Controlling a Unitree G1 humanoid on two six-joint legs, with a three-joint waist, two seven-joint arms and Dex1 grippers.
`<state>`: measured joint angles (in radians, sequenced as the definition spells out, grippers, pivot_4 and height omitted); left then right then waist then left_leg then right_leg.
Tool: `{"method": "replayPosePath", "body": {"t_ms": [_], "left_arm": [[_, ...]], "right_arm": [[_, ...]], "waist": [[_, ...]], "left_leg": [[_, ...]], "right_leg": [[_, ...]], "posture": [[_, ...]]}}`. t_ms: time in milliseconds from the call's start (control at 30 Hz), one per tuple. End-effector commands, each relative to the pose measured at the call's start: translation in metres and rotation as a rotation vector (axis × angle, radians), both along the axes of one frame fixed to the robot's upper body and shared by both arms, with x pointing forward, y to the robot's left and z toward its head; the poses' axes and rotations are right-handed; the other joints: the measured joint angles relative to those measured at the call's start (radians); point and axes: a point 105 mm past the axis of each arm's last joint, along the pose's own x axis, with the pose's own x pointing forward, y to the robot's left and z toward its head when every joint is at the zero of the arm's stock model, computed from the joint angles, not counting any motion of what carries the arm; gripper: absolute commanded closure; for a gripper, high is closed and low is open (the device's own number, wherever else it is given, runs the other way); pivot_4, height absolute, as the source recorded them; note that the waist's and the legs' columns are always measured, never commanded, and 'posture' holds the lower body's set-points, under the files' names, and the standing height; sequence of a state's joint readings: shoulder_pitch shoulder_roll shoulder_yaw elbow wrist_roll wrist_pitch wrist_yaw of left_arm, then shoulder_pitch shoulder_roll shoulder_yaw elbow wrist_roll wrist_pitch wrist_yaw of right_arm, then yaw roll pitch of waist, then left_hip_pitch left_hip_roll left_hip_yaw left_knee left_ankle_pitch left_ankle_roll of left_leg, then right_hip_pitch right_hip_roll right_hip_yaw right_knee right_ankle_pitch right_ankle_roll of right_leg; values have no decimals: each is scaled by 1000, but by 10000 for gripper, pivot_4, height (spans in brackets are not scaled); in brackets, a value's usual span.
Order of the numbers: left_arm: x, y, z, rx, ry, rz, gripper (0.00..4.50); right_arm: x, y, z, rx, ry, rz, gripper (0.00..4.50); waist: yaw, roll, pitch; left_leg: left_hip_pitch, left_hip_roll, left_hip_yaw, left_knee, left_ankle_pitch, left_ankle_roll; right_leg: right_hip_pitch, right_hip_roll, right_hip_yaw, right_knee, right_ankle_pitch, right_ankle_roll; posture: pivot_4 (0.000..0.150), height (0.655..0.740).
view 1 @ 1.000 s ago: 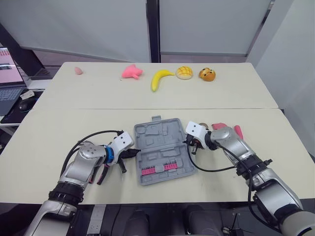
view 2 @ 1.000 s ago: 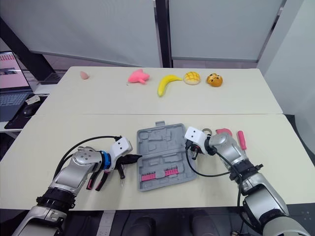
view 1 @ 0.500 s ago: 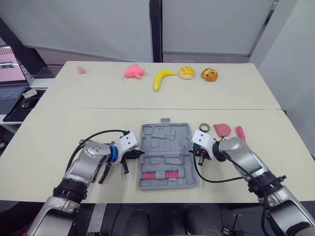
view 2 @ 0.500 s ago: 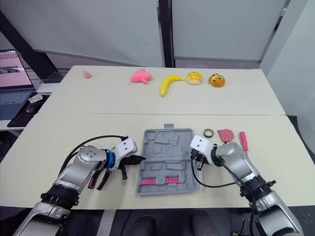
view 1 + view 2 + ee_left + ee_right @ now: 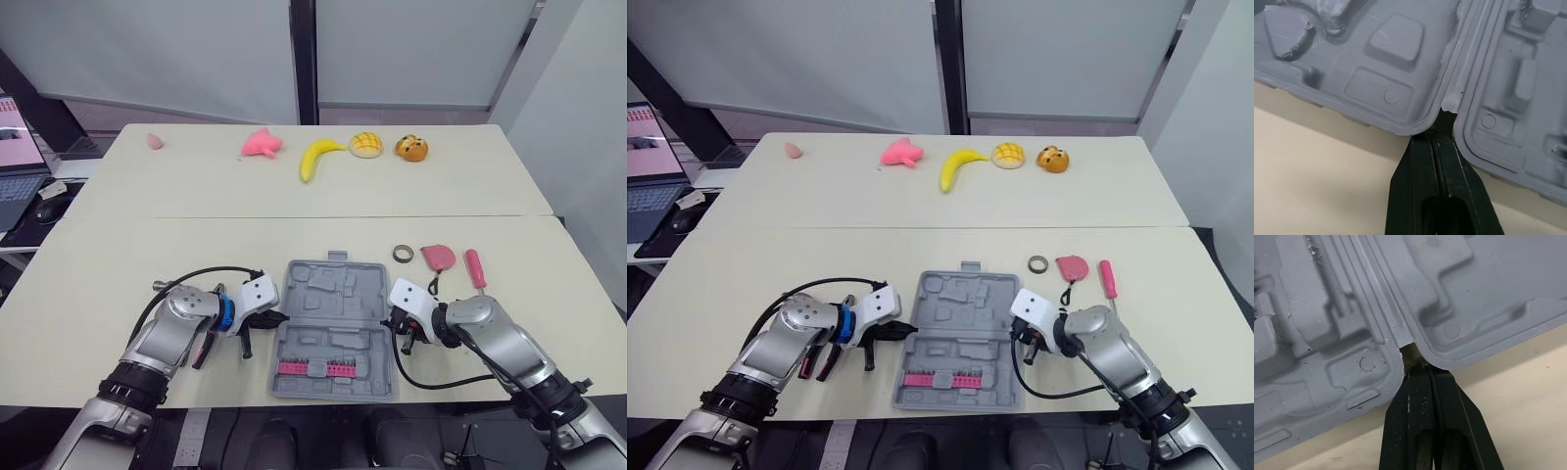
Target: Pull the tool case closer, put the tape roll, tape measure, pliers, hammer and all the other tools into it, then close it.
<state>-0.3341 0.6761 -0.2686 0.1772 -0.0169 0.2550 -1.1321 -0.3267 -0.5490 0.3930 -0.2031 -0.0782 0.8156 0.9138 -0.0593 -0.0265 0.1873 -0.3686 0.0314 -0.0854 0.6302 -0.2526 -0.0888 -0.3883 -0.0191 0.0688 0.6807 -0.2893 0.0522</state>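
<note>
The open grey tool case (image 5: 333,328) lies flat near the table's front edge, with a row of pink bits in its near half. My left gripper (image 5: 275,318) is shut, its tips set in the hinge notch on the case's left side (image 5: 1442,115). My right gripper (image 5: 393,321) is shut too, its tips in the right-hand notch (image 5: 1418,364). A tape roll (image 5: 403,253), a pink tape measure (image 5: 437,257) and a pink-handled screwdriver (image 5: 474,267) lie beyond the case to the right. Pliers (image 5: 202,350) with red and black handles lie partly under my left forearm.
On the far table sit a pink toy (image 5: 261,144), a banana (image 5: 318,157), two buns (image 5: 366,144) (image 5: 412,148) and a small pink piece (image 5: 155,141). A laptop (image 5: 14,147) and a mouse (image 5: 49,208) are at the far left. A seam joins the two tables.
The case has slid toward the front edge and turned square, with both grippers moving along at its hinge notches. The right arm has drawn back, uncovering the tape roll and tape measure.
</note>
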Motion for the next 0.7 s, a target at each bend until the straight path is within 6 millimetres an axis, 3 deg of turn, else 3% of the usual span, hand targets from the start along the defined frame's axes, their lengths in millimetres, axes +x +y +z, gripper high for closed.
{"method": "replayPosePath", "body": {"t_ms": [33, 700], "left_arm": [[-12, -4, -3, 1, 29, -41, 45000], [-37, 4, -11, 30, 92, -69, 45000]], "right_arm": [[-12, 14, 1, 34, 20, 66, 44754], [-36, 18, -10, 15, 88, 137, 44754]], "waist": [[0, 0, 0], [1, 0, 0]], "left_leg": [[0, 0, 0, 0, 0, 0], [1, 0, 0, 0, 0, 0]], "right_leg": [[0, 0, 0, 0, 0, 0], [0, 0, 0, 0, -3, 4]], "posture": [[1500, 7255], [1500, 7255]]}}
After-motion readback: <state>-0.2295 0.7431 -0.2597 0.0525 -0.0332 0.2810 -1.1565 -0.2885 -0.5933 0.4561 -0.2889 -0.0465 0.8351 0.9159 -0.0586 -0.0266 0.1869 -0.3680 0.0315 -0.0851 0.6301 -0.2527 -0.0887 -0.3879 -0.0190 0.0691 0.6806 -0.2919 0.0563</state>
